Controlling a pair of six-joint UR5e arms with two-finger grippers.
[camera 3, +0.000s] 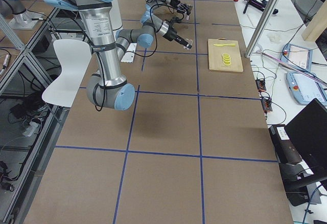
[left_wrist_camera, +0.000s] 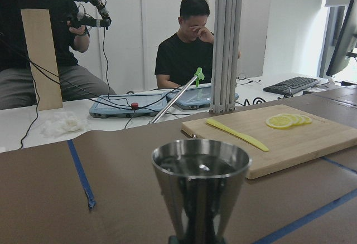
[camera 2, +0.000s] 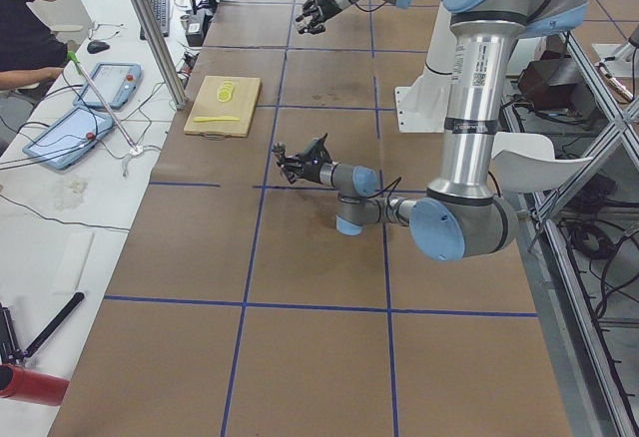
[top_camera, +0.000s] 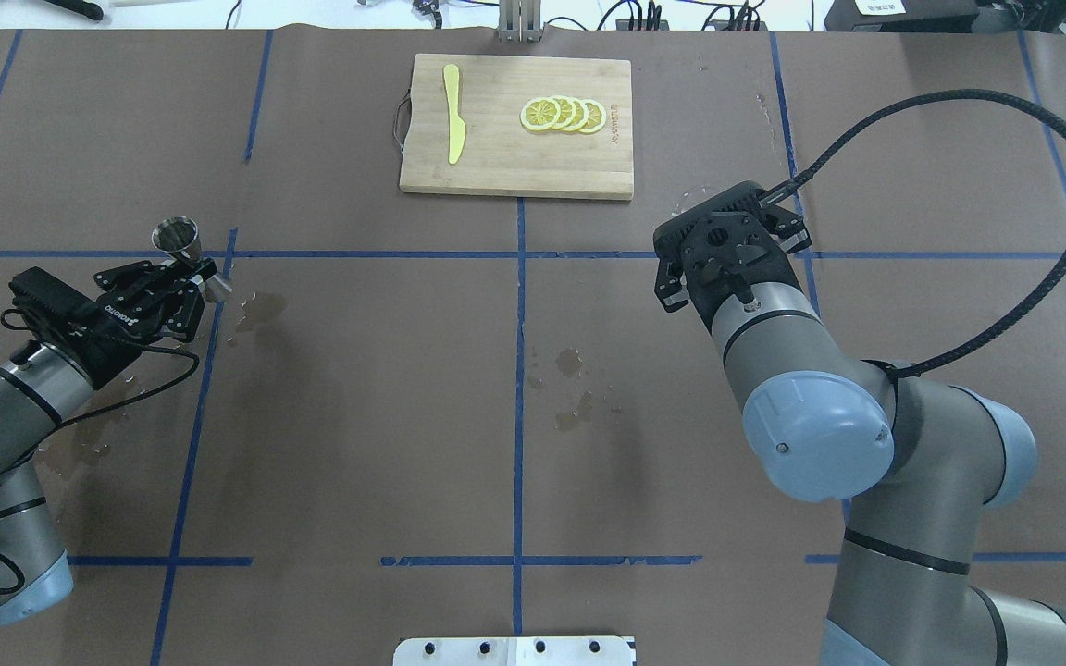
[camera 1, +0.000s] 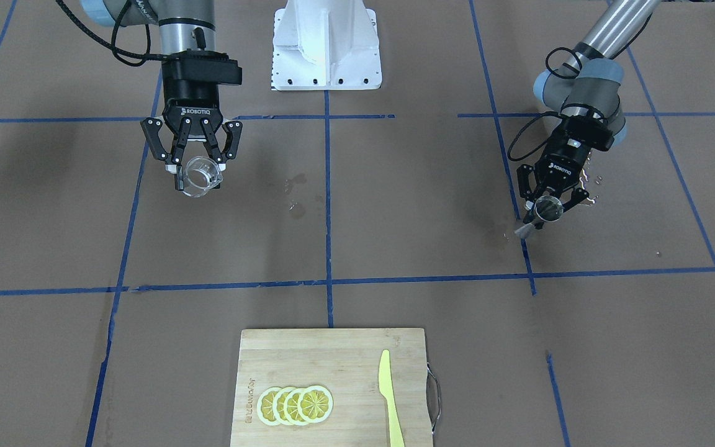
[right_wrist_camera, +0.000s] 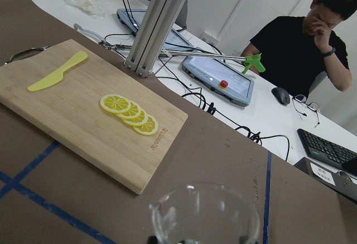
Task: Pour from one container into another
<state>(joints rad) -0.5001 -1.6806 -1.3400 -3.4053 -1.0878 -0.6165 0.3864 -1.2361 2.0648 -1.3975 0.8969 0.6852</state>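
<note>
1. The table (camera 1: pixel 395 205) is covered in brown paper with a blue tape grid. There are a few wet blotches (top_camera: pixel 570 388) near the middle.
2. The cutting board (camera 1: pixel 332 385) sits at the far edge from the robot, with a yellow knife (camera 1: pixel 388 397) and lemon slices (camera 1: pixel 295 405) on it. Neither arm is near it.
3. The right gripper (camera 1: pixel 199 172) is up off the table, its fingers closed around the glass cup (camera 1: pixel 201 176). The cup's mouth is tipped toward the front camera. It looks empty to me, but clear glass is hard to read here.
4. The left gripper (top_camera: pixel 192 268) sits low on the opposite side, clamped on the jigger (top_camera: pixel 177 239) at its narrow waist. The wrist view shows it upright, with what might be liquid inside. The two containers are well apart.
5. Handling guess: the cup is light, rigid, slick and breakable, so squeeze across the side walls with modest force. The jigger is stiff, smooth metal, and the waist is the natural place to hold it.
</note>
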